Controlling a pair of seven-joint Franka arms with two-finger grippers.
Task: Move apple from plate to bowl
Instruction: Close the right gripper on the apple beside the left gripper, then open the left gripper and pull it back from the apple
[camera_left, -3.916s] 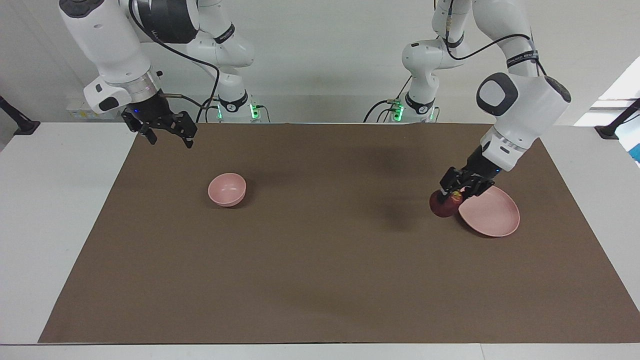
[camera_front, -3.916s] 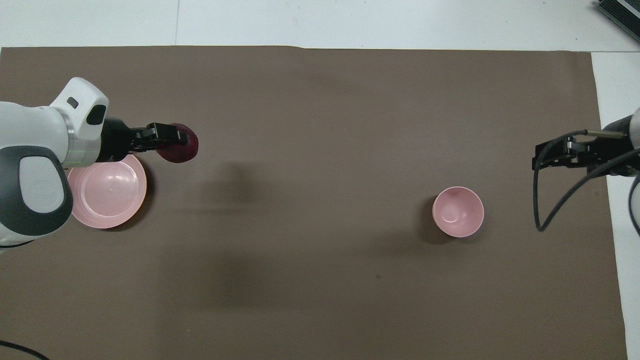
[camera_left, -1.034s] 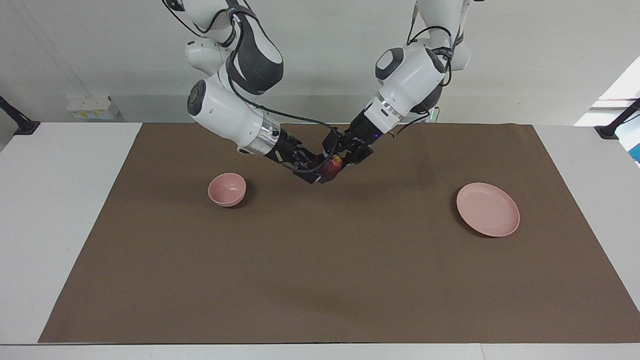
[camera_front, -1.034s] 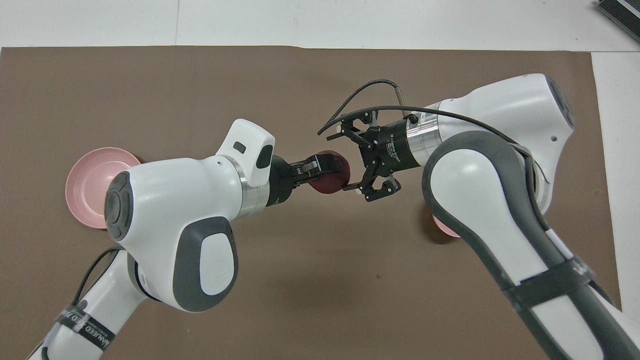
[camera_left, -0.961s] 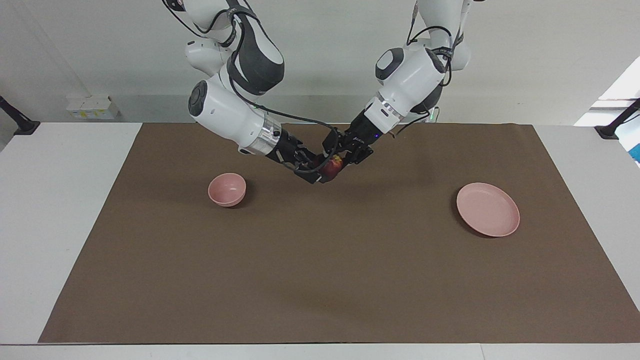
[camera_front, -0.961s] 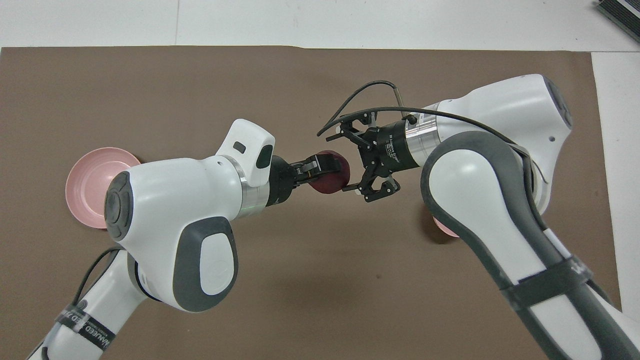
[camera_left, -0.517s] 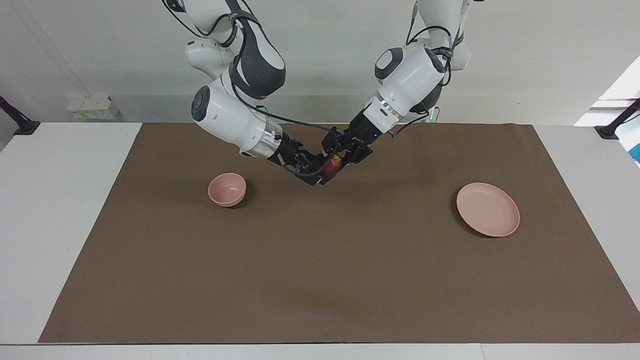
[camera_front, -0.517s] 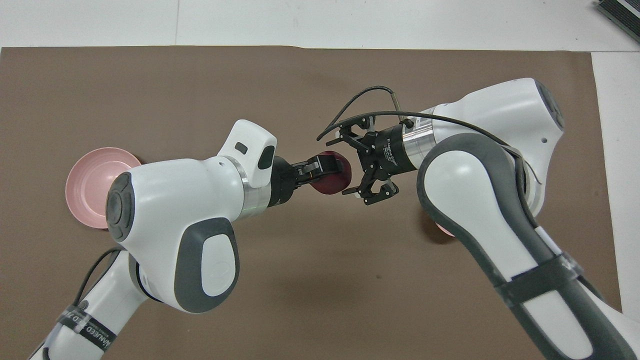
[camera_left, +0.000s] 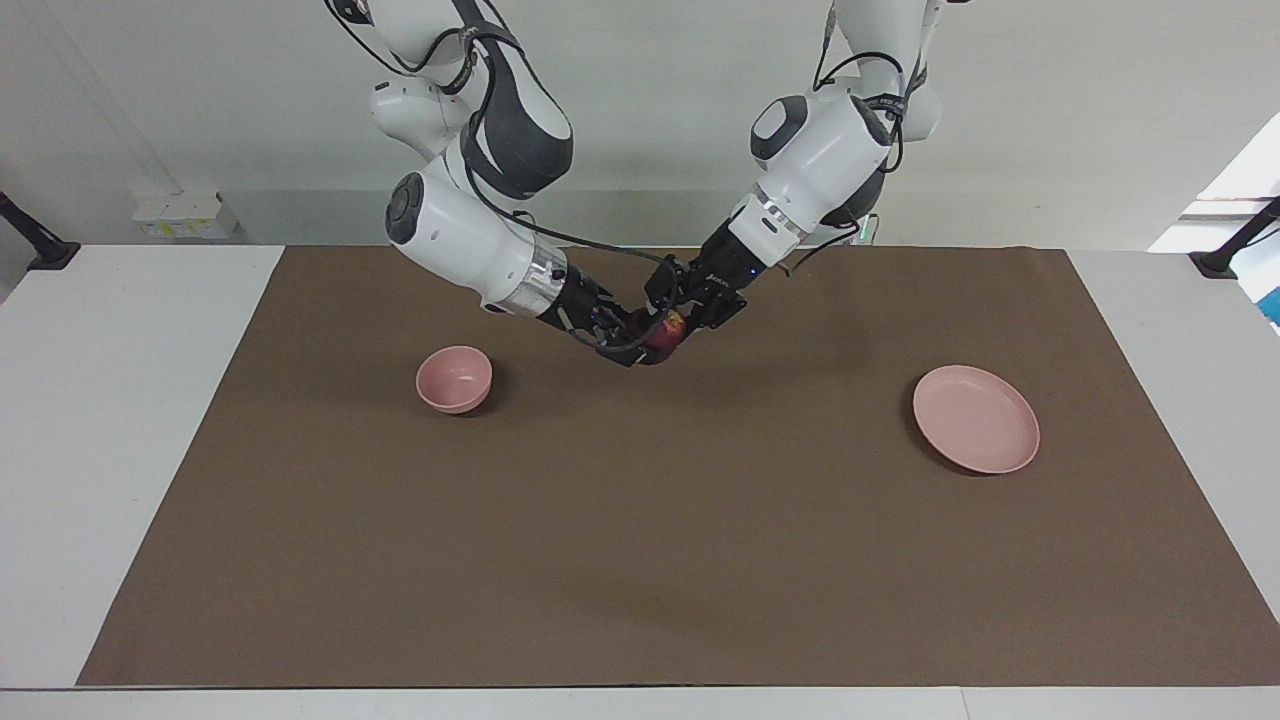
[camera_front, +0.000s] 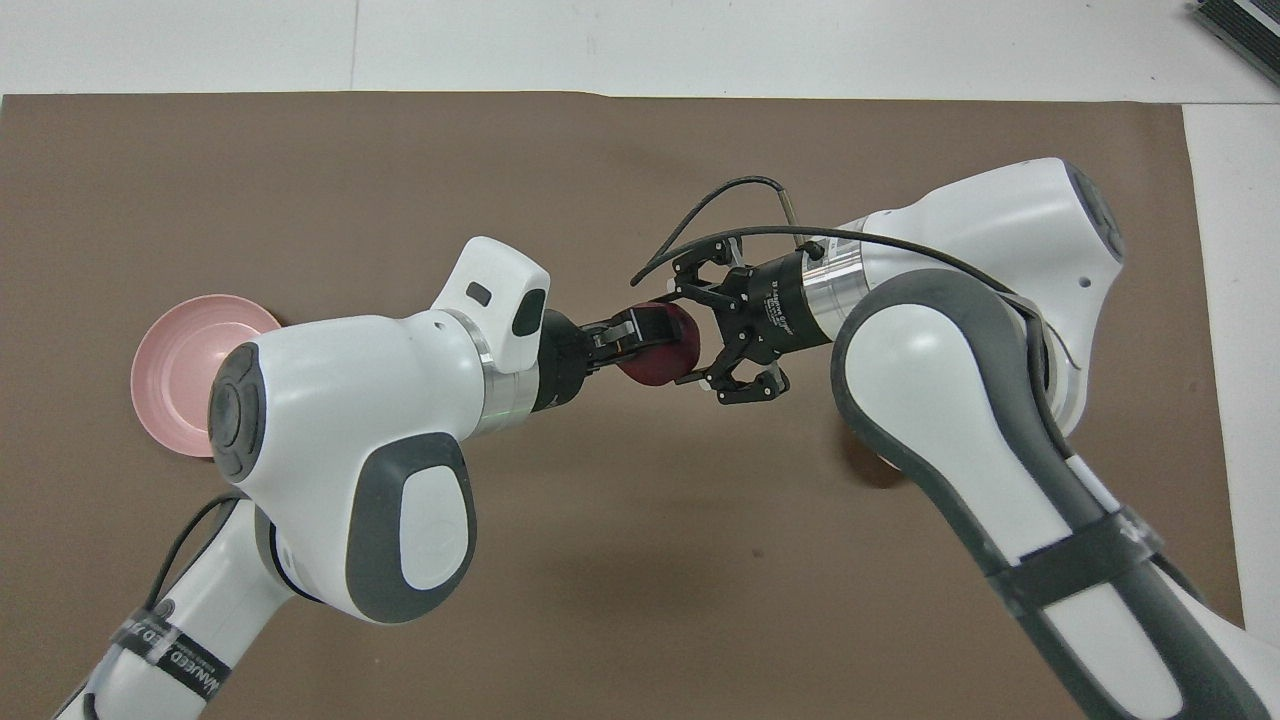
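Left gripper (camera_front: 640, 340) clamped on apple (camera_front: 665, 357) over mat, right gripper (camera_front: 690, 335) around apple, grip unclear

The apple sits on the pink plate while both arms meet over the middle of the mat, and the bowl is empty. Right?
Not quite. The plate is bare; the apple is up in the air over the middle of the brown mat, held by the left tool with the right tool around it. The facing view shows this. The bowl is indeed empty.
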